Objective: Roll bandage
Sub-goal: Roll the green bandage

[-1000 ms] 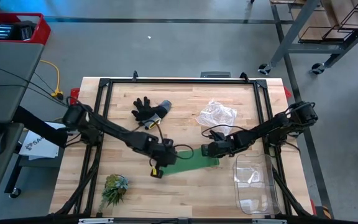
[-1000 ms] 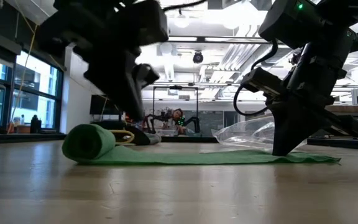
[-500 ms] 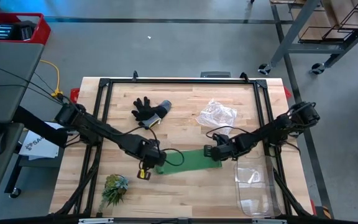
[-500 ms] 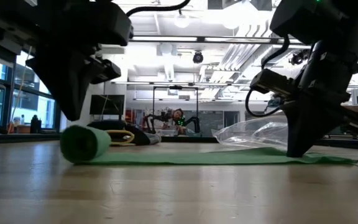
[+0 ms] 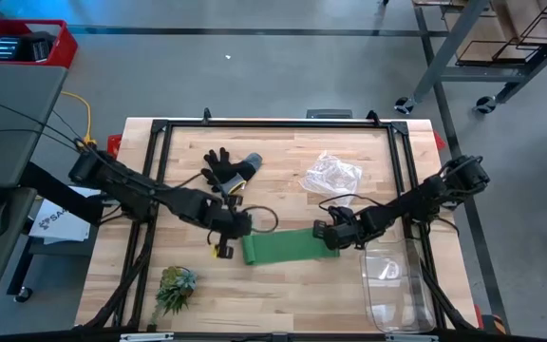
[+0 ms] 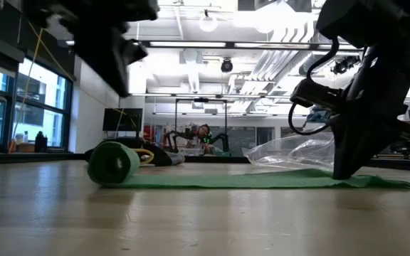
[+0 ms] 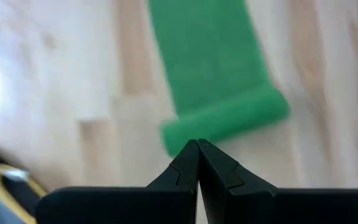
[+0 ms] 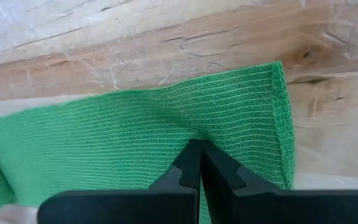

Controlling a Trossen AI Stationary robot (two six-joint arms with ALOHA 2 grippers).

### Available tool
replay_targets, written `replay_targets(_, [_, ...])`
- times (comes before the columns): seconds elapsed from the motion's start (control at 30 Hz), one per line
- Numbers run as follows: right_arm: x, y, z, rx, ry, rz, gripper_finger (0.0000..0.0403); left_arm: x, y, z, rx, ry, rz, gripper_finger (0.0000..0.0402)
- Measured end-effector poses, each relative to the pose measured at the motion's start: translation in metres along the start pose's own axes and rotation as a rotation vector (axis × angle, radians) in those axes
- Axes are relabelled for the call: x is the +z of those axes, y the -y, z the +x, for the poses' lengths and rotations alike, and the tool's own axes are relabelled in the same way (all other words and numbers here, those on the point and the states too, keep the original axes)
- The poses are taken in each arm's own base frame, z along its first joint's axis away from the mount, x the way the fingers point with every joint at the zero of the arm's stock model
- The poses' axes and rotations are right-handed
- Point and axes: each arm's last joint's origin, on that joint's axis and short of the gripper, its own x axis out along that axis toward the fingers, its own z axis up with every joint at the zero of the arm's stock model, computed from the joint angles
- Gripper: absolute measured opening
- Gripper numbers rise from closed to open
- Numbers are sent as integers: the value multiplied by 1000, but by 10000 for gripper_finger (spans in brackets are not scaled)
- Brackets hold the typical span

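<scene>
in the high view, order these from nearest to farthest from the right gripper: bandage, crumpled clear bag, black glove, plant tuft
From the right gripper, pressed shut on the strip's flat end:
1. bandage, directly under it, rolled at its far end.
2. crumpled clear bag, just beyond, toward the table's far edge.
3. black glove, far-left of centre.
4. plant tuft, near-left corner.

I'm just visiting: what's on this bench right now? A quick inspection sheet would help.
Surface: wooden table, black frame around it.
Job's things: green bandage, rolled at one end, the rest lying flat.
Clutter: black glove, plant tuft, crumpled clear bag, clear tray.
Grippers: left gripper shut, just off the roll; right gripper shut, pressing the flat end.
Cables: yellow cable beside the table.
Surroundings: red bin, metal racks.
</scene>
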Motion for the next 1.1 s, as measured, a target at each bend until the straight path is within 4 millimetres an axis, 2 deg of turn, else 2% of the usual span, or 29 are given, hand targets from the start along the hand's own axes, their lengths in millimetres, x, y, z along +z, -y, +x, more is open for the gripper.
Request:
replay_targets(0.27, [7, -1, -11, 50, 80, 3, 0, 14, -23, 21, -21, 76, 77, 0])
replay_targets(0.43, [9, 1, -17, 39, 93, 4, 1, 14, -27, 37, -26, 42, 80, 0])
replay_targets(0.63, [10, 2, -21, 31, 84, 6, 0, 17, -24, 36, -49, 68, 36, 0])
replay_targets(0.73, [7, -10, -22, 153, 71, 33, 0, 24, -23, 35, -81, 145, -2, 0])
replay_targets(0.87, [3, -38, -20, 372, -40, -59, 0, 25, -17, 49, -155, 132, 32, 0])
replay_targets(1.1, [5, -61, 9, 391, -143, -190, 0, 24, -13, 53, -161, 141, 34, 0])
